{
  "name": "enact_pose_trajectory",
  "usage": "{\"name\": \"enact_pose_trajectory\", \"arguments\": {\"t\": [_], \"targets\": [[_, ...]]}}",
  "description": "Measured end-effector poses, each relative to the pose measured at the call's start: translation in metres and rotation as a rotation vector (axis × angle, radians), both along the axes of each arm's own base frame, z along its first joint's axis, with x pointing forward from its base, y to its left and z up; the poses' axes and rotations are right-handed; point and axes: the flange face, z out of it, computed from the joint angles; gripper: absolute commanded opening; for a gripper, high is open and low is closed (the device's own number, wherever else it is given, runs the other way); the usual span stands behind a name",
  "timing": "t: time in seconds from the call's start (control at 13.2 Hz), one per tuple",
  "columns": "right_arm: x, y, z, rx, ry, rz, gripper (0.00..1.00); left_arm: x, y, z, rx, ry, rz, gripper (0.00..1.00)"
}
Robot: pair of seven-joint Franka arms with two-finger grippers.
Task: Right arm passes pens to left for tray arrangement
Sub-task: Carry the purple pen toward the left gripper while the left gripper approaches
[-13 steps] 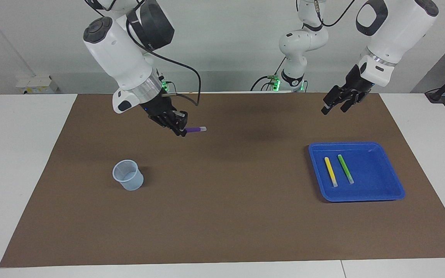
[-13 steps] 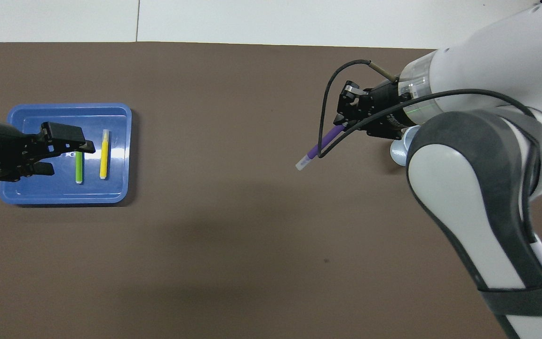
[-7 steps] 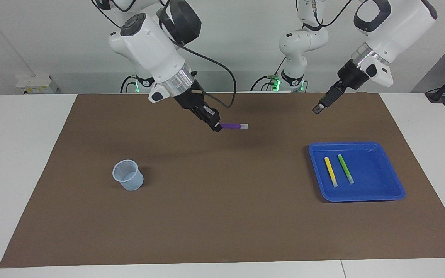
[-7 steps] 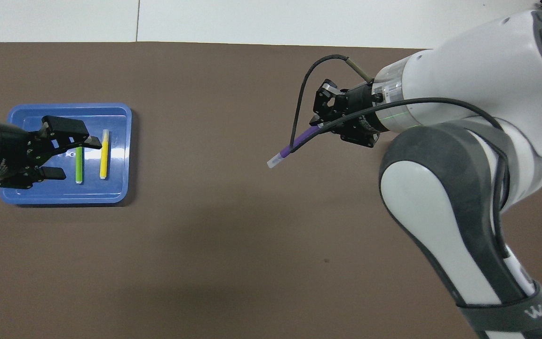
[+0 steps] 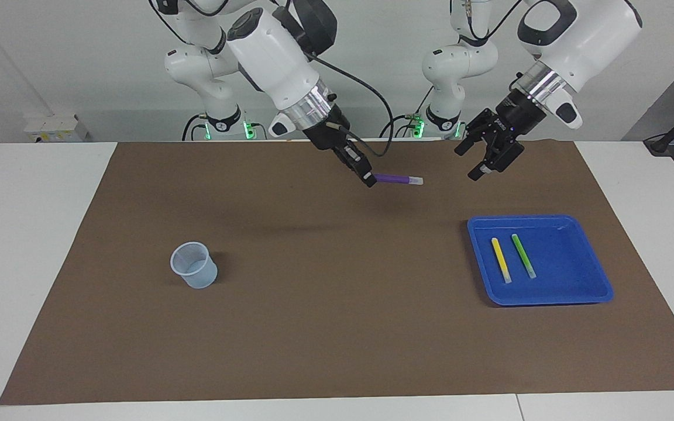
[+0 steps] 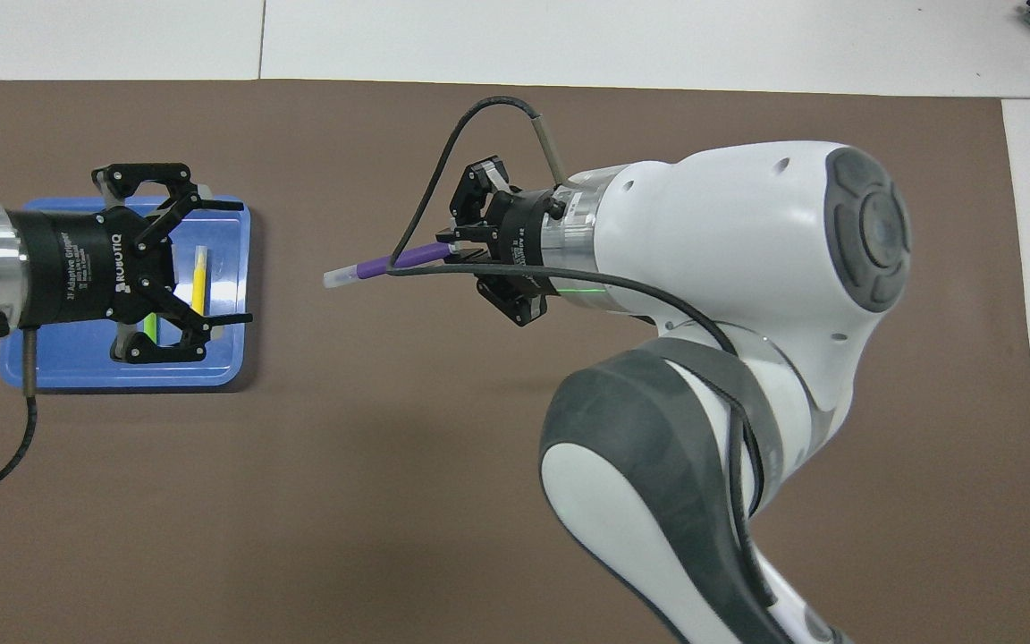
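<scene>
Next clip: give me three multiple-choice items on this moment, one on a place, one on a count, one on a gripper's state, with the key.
1. Where is the purple pen?
A. in the blue tray
B. in the right gripper, in the air above the brown mat
C. in the cup

2. How many pens lie in the blue tray?
A. one
B. two
C. three

3. The left gripper is:
A. open, holding nothing
B. shut on the yellow pen
C. shut on the cup

Key: 1 B, the right gripper grips one end of it; 2 B, the yellow pen and the green pen; 3 A, its fingers stand spread.
</scene>
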Motion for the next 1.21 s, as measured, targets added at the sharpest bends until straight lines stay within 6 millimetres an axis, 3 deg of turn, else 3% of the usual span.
{"name": "enact_pose_trajectory", "arguments": {"t": [0.23,0.38,0.61,0.91,1.21], "targets": [[-0.015,0.029,-0.002,0.048,-0.002,-0.054,0.0,-0.003,-0.019,0.003,-0.022,0.035,0.057,1.0],[-0.02,0.037,-0.009,0.062,-0.008,-0.074,0.0,-0.006,-0.032,0.002,-0.031,0.057,0.071,0.99],[-0.021,0.038,-0.014,0.059,-0.007,-0.077,0.0,-0.009,-0.041,-0.002,-0.031,0.067,0.069,0.95],[-0.02,0.037,-0.015,0.059,-0.006,-0.078,0.0,-0.008,-0.031,-0.019,-0.004,0.002,0.043,0.95],[-0.021,0.037,-0.015,0.059,-0.006,-0.078,0.0,-0.01,-0.034,-0.025,0.006,-0.062,0.079,0.86]]}}
